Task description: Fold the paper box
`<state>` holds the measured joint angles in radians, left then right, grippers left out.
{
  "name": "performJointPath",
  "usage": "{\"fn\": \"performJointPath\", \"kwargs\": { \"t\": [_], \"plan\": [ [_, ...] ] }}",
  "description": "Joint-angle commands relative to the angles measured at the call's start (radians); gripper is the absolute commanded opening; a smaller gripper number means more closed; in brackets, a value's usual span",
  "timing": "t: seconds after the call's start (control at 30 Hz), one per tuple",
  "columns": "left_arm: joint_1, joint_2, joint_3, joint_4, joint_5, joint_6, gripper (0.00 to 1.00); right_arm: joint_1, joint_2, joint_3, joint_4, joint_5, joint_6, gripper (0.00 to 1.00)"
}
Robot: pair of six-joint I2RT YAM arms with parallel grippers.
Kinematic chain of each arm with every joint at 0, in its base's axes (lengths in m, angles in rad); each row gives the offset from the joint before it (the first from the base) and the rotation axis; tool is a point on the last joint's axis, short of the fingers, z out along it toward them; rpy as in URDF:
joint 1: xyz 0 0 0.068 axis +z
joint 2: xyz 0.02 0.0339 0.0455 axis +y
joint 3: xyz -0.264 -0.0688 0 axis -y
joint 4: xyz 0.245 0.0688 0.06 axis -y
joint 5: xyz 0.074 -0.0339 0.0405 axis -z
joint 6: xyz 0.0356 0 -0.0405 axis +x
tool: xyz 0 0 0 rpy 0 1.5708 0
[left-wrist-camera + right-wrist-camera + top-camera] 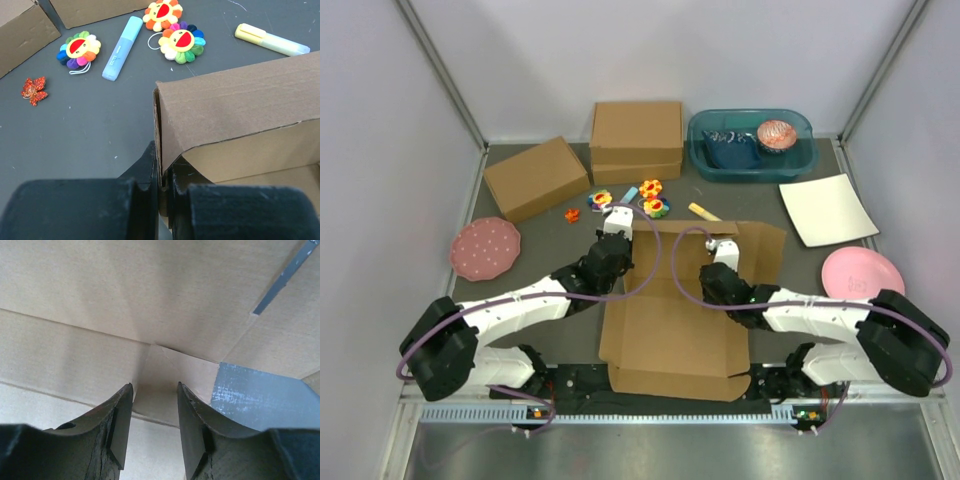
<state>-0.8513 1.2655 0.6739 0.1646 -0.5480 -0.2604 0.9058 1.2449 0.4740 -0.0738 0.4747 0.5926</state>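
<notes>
While the left gripper pinches the box wall, the right gripper, open and empty, should press the crease.

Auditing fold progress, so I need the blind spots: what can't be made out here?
Right wrist: the paper box fills the frame; which flap faces the right gripper is unclear.
Left wrist: the left gripper pinches a box wall; the frame edge cuts off the rest.
Top: what lies in the teal bin is too small to name.
</notes>
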Motion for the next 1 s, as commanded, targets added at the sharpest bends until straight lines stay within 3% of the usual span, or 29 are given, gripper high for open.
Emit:
{"fn": "performJointPath", "kwargs": {
  "t": [0.0, 0.1, 0.23, 0.47, 0.6, 0.97],
  "plan": [
    [-0.002, 0.014, -0.040, -0.071, 0.013, 0.001, 0.00, 0.031, -0.022, 0.057, -0.004, 0.008, -0.013, 0.43],
    [0.000, 0.012, -0.042, -0.073, 0.010, 0.007, 0.00, 0.042, -0.114, 0.087, -0.082, 0.053, -0.027, 0.48],
    [0.000, 0.005, -0.043, -0.073, 0.002, 0.010, 0.00, 0.044, -0.339, 0.149, -0.208, 0.113, -0.063, 0.64],
    [0.000, -0.018, -0.062, -0.050, -0.009, 0.006, 0.00, 0.003, -0.565, 0.197, -0.400, 0.339, -0.042, 0.69],
    [-0.002, -0.011, -0.053, -0.062, -0.006, -0.002, 0.00, -0.160, -0.617, 0.132, -0.465, 0.309, 0.058, 0.69],
    [-0.002, -0.023, -0.060, -0.074, -0.001, 0.004, 0.00, -0.248, -0.526, 0.051, -0.485, 0.377, 0.181, 0.72]
  ]
}}
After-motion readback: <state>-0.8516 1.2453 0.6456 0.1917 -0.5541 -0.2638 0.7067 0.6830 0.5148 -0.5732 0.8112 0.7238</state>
